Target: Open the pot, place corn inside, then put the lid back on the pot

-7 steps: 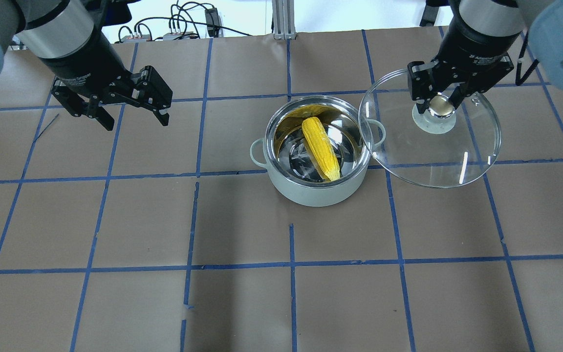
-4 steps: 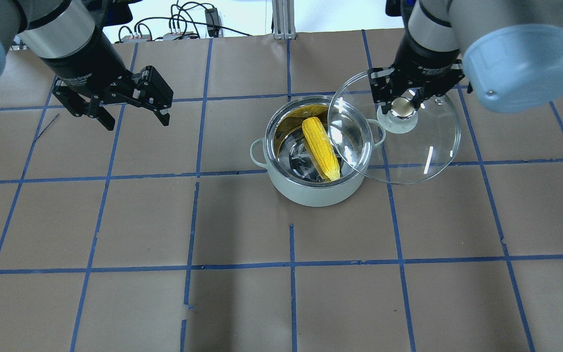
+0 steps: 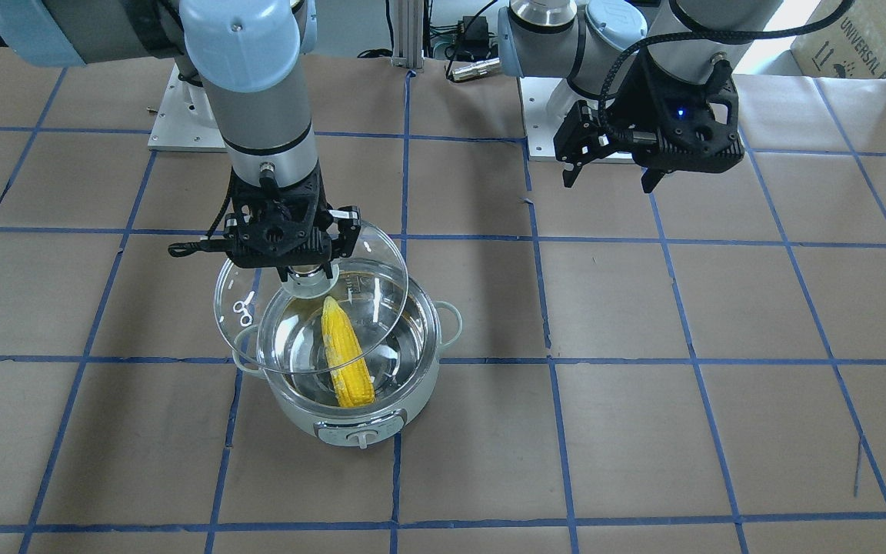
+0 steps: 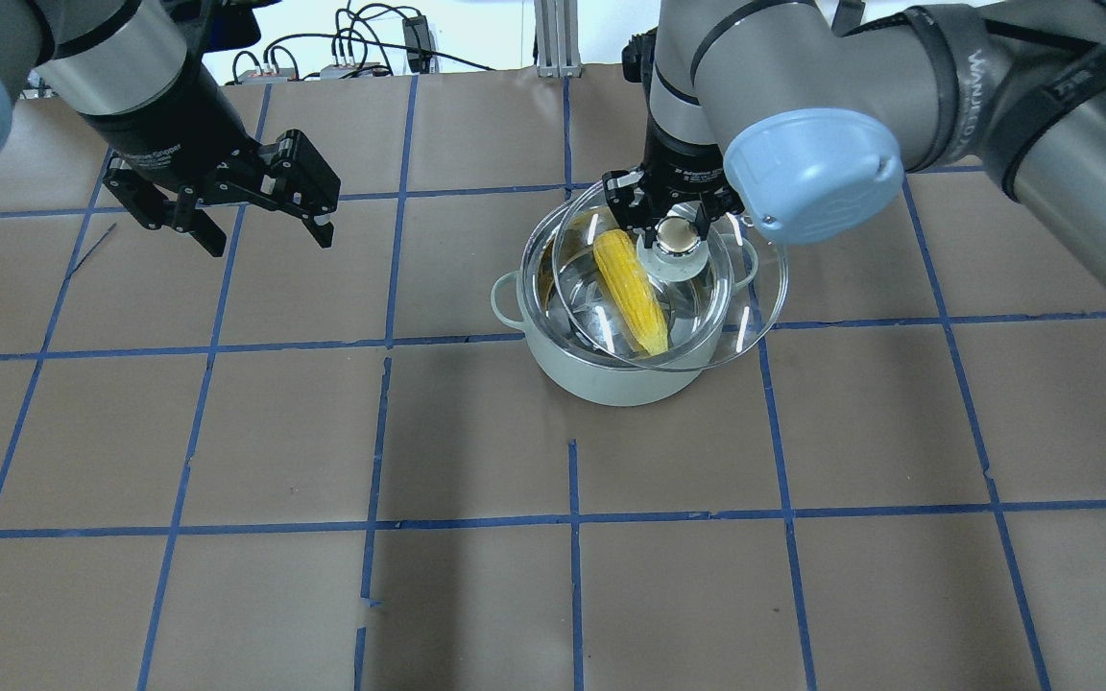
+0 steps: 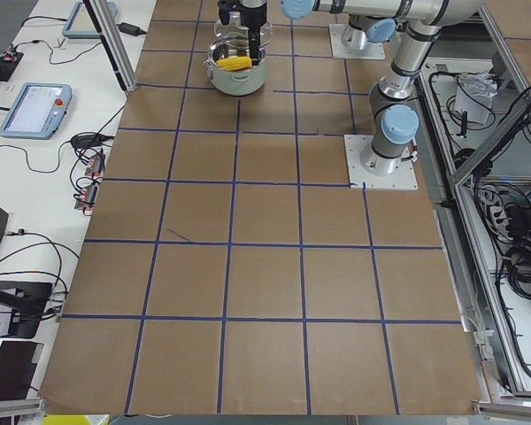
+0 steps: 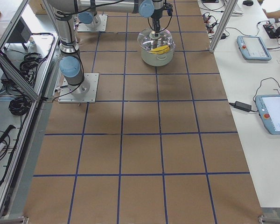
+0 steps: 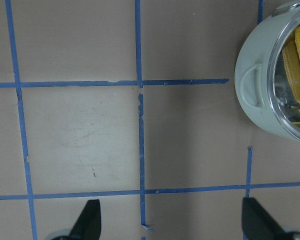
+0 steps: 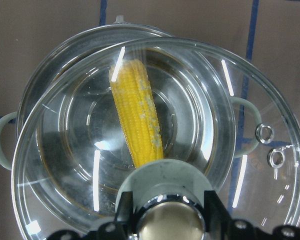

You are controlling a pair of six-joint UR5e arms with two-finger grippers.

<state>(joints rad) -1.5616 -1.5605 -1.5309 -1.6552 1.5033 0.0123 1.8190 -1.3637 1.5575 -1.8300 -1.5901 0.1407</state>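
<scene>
The pale mint pot (image 4: pixel 611 384) stands open near the table's middle; it also shows in the front view (image 3: pixel 351 419) and the left wrist view (image 7: pixel 255 95). The yellow corn (image 4: pixel 628 288) lies slanted inside it, seen too in the front view (image 3: pixel 344 354) and the right wrist view (image 8: pixel 137 117). My right gripper (image 4: pixel 676 230) is shut on the knob of the clear glass lid (image 4: pixel 759 297). It holds the lid (image 3: pixel 254 315) just above the pot, offset toward my right and covering most of the opening. My left gripper (image 4: pixel 268 240) is open and empty, far left of the pot.
Brown paper with a blue tape grid covers the table. Cables and an aluminium post (image 4: pixel 553 38) sit at the far edge. Tablets (image 6: pixel 254 46) lie on the side bench. My right arm's elbow (image 4: pixel 807 173) hangs over the area right of the pot.
My right arm has carried the lid leftward from the air beside the pot to over the pot's opening. My left gripper has not moved.
</scene>
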